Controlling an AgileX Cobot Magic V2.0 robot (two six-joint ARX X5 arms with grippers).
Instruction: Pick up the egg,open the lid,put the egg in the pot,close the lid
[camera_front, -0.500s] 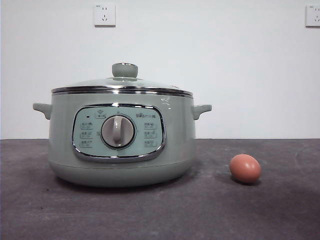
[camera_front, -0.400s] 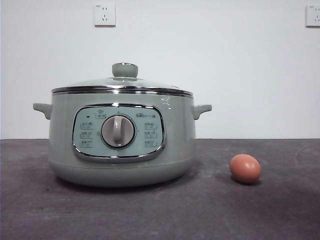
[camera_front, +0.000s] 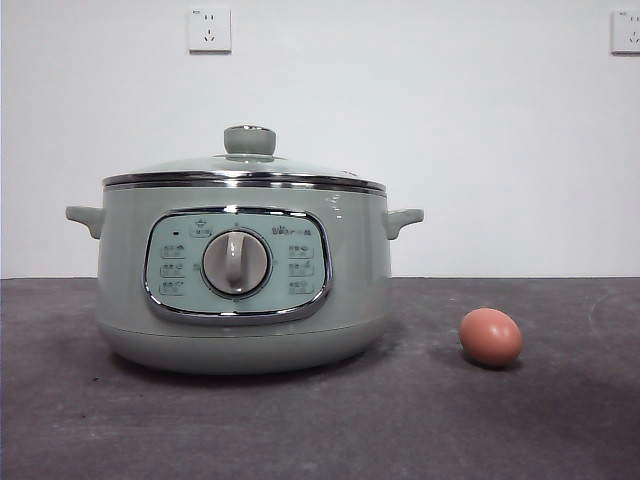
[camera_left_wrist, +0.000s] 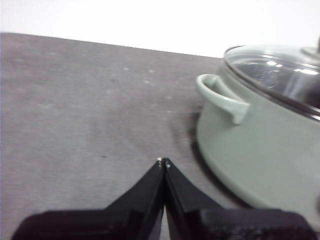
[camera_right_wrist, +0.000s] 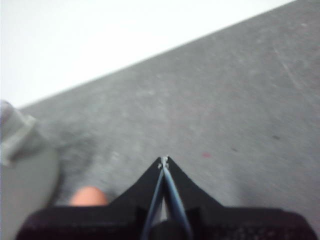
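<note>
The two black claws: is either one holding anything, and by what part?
Nothing is held. The left gripper and right gripper are both shut on air. The egg lies on the table beside the pot, lid still on.

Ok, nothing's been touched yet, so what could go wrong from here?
The egg lies bare on the table, round and smooth; a nudge from the shut right hand could roll it before the grasp. The lid is glass, held only by its small knob; it could slip from the left hand when lifted. The right wrist view is blurred, so aiming at the egg may be off.
</note>
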